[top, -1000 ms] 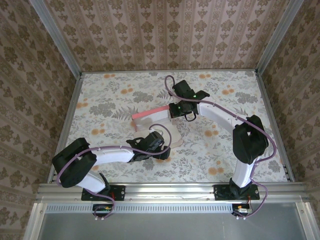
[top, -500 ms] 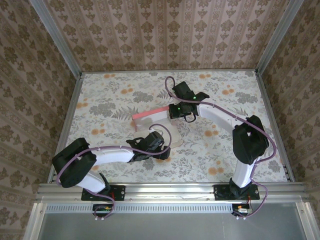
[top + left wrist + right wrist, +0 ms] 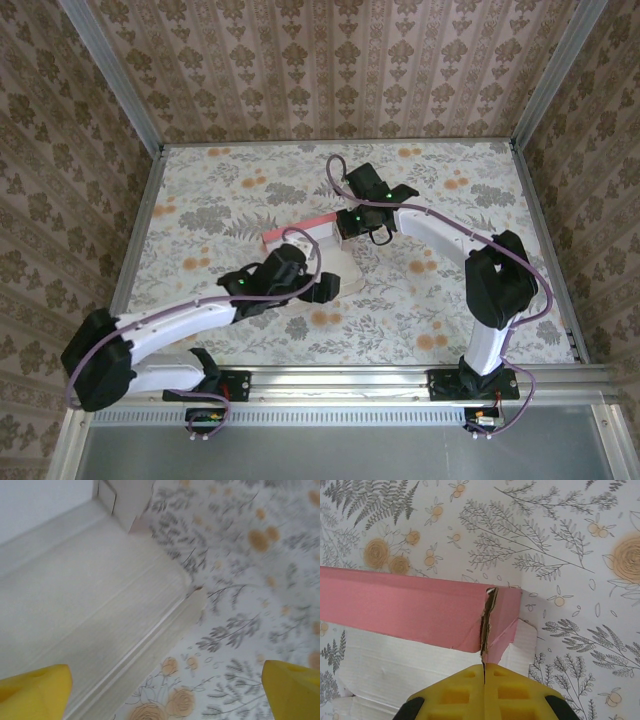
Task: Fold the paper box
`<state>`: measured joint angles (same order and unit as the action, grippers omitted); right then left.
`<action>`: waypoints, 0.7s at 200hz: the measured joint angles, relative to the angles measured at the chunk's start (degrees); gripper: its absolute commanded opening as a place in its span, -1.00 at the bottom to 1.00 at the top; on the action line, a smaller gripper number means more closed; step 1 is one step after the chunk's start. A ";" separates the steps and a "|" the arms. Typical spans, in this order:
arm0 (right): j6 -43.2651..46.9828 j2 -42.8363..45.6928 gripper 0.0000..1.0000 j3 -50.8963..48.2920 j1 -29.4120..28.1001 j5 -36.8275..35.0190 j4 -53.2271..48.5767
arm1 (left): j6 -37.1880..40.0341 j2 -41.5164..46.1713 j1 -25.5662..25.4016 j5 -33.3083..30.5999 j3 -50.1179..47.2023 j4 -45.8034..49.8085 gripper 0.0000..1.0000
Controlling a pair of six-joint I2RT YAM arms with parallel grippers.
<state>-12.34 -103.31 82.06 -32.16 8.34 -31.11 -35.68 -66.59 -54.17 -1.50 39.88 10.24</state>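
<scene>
The paper box (image 3: 297, 226) lies half-folded near the middle of the top view. One long pink wall stands raised along its upper edge, and the pale whitish inner panel lies flat below it. At the wall's right end a short pink flap meets it at an open seam.

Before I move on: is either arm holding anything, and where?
Right gripper seems to pinch the paper box at its pink corner flap; left gripper open, holding nothing.
</scene>
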 measured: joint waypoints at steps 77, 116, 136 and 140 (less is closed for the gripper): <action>5.86 -5.44 -1.00 7.06 -1.16 5.92 -1.95 | 5.33 14.43 21.73 10.88 10.21 16.79 1.00; 7.93 -8.33 -1.00 10.64 -4.13 7.10 -2.84 | 7.48 12.39 33.18 18.51 10.38 18.99 1.00; 8.76 -9.09 -0.99 11.76 -5.35 7.21 -3.15 | 7.48 9.25 37.03 22.84 8.79 16.39 1.00; 8.96 -9.18 -0.99 11.98 -5.53 7.23 -3.30 | 7.48 8.70 37.46 23.63 8.24 15.52 1.00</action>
<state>-3.38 -112.49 94.04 -37.69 15.57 -34.41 -28.21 -57.89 -16.71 22.13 48.12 25.76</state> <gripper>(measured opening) 0.064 0.997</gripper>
